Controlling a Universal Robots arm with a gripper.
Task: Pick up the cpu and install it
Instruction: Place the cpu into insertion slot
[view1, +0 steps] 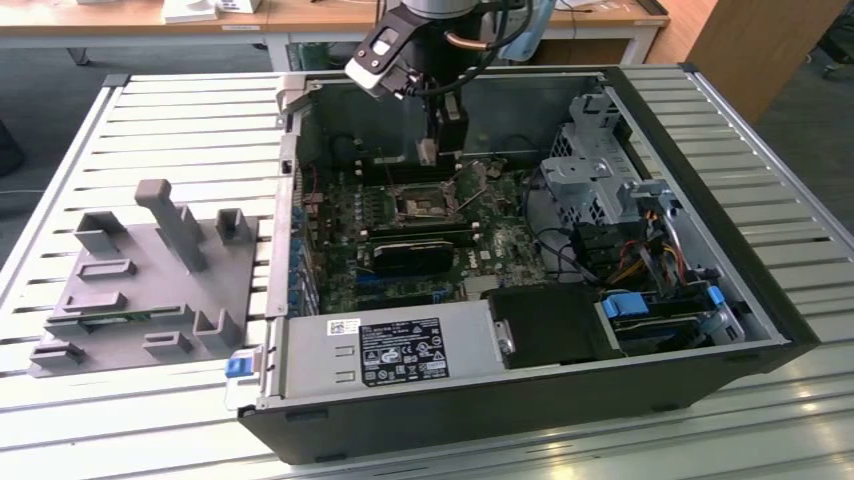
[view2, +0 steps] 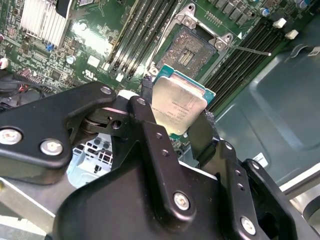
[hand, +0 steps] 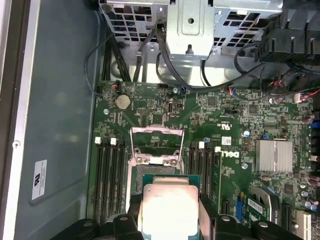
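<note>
Item 1, exterior view: I log the black two-fingered pincer (view1: 430, 152) inside the open black computer case (view1: 747, 290), closed on the small flat square silver-topped cpu (view1: 429, 153), held above the green motherboard (view1: 501, 250) and its open metal-framed socket (view1: 424, 203).

Item 2, second wrist view: the fingers (view2: 147, 120) clamp the cpu (view2: 177, 105) by opposite edges. The socket (view2: 190, 47) lies just beyond, not touching.

Item 3, first wrist view: the cpu (hand: 169, 205) sits near the socket (hand: 156, 145), edges roughly square to it. I judge it unseated.
</note>
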